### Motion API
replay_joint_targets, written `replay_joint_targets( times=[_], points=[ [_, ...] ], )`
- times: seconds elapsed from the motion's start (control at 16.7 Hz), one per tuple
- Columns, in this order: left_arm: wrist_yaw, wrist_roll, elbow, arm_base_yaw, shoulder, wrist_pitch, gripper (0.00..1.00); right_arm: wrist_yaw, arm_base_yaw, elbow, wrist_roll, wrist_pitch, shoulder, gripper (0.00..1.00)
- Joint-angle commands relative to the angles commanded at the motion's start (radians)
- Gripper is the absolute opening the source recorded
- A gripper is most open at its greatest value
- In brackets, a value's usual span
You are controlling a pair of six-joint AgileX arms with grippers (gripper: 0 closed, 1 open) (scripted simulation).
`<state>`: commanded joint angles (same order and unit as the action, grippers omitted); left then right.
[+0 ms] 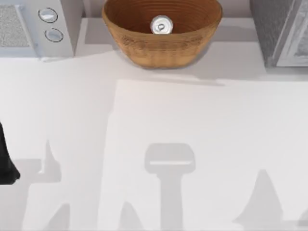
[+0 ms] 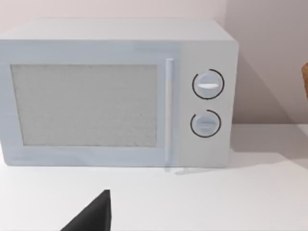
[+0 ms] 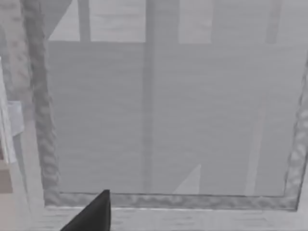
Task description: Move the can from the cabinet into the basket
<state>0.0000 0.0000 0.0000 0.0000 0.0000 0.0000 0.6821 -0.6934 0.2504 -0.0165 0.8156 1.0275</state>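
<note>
The can [image 1: 161, 25], small with a shiny silver top, stands upright inside the tan woven basket [image 1: 144, 48] at the back middle of the table. At the back right stands the grey speckled cabinet [image 1: 272, 29] with its white-framed door [image 1: 296, 43]. The right wrist view looks closely at a pale panel of the cabinet [image 3: 168, 120] inside a speckled frame, with a dark part of my right gripper [image 3: 94, 214] at the picture's edge. My left arm [image 1: 7, 163] sits at the table's left edge; a dark part of my left gripper [image 2: 94, 216] shows in the left wrist view. Neither gripper holds anything that I can see.
A white microwave [image 1: 36, 26] with two round silver knobs stands at the back left, and the left wrist view faces its front [image 2: 115, 101]. A brown sliver of the basket's edge [image 2: 305, 77] shows beside it. Shadows of the arms lie on the white tabletop [image 1: 168, 144].
</note>
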Motion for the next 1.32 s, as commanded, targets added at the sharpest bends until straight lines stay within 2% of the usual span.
replay_joint_targets(
  times=[0.24, 0.48, 0.96, 1.14, 1.32],
  points=[
    [0.000, 0.000, 0.000, 0.000, 0.000, 0.000, 1.00, 0.194, -0.198, 0.068, -0.007, 0.237, 0.318, 1.00],
    [0.000, 0.000, 0.000, 0.000, 0.000, 0.000, 1.00, 0.311, -0.315, 0.111, -0.012, 0.374, 0.498, 1.00],
    [0.000, 0.000, 0.000, 0.000, 0.000, 0.000, 1.00, 0.328, -0.329, 0.125, -0.013, 0.380, 0.520, 1.00],
    [0.000, 0.000, 0.000, 0.000, 0.000, 0.000, 1.00, 0.338, -0.337, 0.219, -0.012, 0.290, 0.515, 1.00],
    [0.000, 0.000, 0.000, 0.000, 0.000, 0.000, 1.00, 0.351, -0.352, 0.395, -0.010, 0.108, 0.505, 1.00]
  ],
)
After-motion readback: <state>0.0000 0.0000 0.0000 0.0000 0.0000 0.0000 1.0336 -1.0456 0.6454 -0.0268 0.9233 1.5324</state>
